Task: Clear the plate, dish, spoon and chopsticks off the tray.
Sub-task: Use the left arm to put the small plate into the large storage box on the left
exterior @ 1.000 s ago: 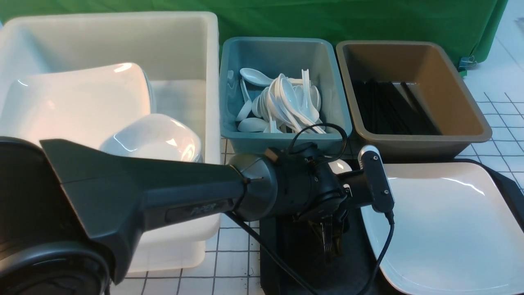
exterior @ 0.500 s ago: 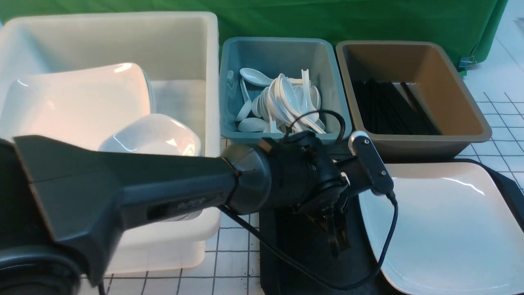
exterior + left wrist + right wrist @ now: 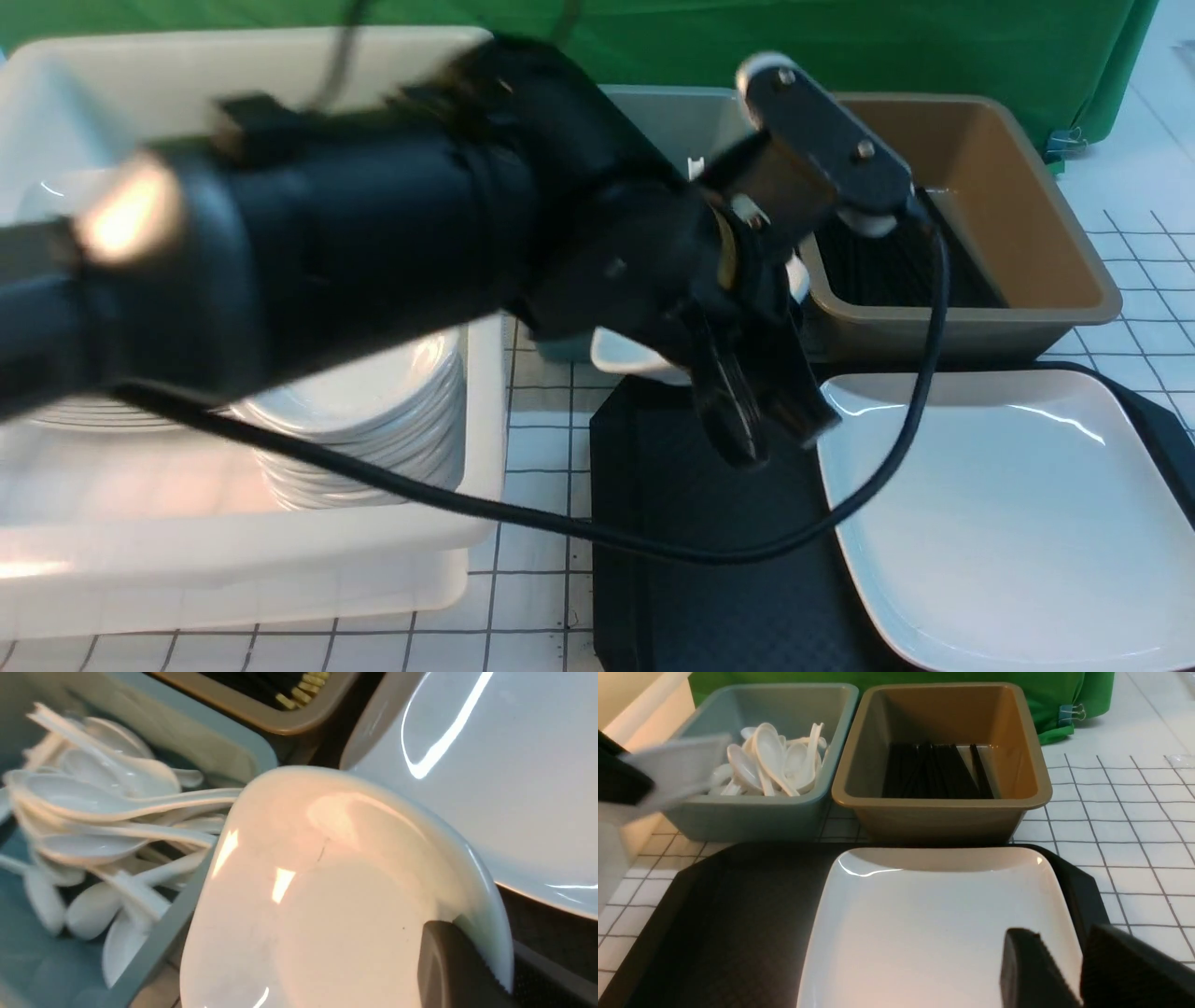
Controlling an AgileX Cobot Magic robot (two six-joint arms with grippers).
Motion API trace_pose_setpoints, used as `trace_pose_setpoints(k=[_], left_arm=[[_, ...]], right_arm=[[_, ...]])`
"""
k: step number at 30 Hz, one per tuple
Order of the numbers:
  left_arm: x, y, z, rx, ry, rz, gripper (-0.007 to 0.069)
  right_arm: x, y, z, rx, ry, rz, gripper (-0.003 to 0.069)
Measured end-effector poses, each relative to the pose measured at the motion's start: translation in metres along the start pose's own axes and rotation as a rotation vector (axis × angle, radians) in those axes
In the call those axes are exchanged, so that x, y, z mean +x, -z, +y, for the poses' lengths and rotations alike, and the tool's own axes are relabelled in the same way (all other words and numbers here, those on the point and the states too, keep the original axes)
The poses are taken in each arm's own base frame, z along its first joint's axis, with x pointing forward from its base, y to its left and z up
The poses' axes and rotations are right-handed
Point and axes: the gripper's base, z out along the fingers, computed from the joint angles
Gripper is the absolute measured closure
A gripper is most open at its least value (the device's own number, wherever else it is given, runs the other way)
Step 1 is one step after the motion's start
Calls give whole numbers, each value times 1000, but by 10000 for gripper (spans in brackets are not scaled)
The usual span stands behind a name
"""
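White dish (image 3: pixel 627 360), front view: clamped in left end effector (image 3: pixel 771 437), held above tray (image 3: pixel 691 532) far edge; plate (image 3: pixel 1008 523) sits on tray. Left wrist: finger (image 3: pixel 451 963) on dish rim, teal bin (image 3: pixel 28 970) beside. Right wrist: right end effector (image 3: pixel 1078 975) over plate corner, not gripping.

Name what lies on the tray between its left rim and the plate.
Nothing: the right wrist view shows that stretch of tray up to the plate bare.

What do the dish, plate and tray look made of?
Dish: glossy white, sharp lamp glints, probably glazed ceramic or melamine. Plate: same glossy white, streak highlights along the rim; ceramic or melamine, can't tell. Tray: matte black, diamond-textured surface, looks like moulded plastic.
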Motion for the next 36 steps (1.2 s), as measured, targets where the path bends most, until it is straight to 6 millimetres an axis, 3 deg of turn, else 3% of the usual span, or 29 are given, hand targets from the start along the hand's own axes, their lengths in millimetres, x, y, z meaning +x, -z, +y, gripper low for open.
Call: trace_pose_setpoints(k=[4, 7, 10, 13, 21, 26, 36], left_arm=[[0, 39, 9, -38, 21, -18, 617], [6, 82, 23, -134, 36, -20, 617], [17, 104, 36, -253, 46, 46, 617], [30, 114, 47, -372, 98, 161, 617], [51, 92, 58, -392, 187, 304, 617], [74, 70, 85, -420, 287, 356, 617], [86, 33, 100, -349, 369, 356, 606]], right_arm=[[0, 0, 0, 0, -2, 0, 461], [0, 0, 0, 0, -2, 0, 461], [0, 0, 0, 0, -5, 0, 461], [0, 0, 0, 0, -21, 0, 461], [0, 0, 0, 0, -31, 1, 461], [1, 0, 0, 2, -31, 14, 461], [3, 0, 0, 4, -31, 31, 461]])
